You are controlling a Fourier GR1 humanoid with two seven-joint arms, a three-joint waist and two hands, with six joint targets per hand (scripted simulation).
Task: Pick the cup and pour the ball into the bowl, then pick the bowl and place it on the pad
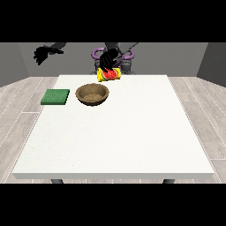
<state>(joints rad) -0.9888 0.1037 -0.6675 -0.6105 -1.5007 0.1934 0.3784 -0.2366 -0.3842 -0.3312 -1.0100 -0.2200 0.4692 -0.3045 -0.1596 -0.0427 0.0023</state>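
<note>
At the far edge of the white table you see the cup, yellow with a red patch, lying tipped on its side above the tabletop, held up by a black hand. This hand shows near the middle of the view, reaching from the arm on the view's right, and its fingers are wrapped over the top of the cup. Just near of the cup, and slightly left, the brown bowl sits upright on the table; you can see that it is empty, the ball not yet in it. Left of the bowl, close but apart from it, the green pad lies flat near the table's left edge. The hand at the view's left hangs in the air far off beyond the table's left corner, fingers curled, holding nothing.
</note>
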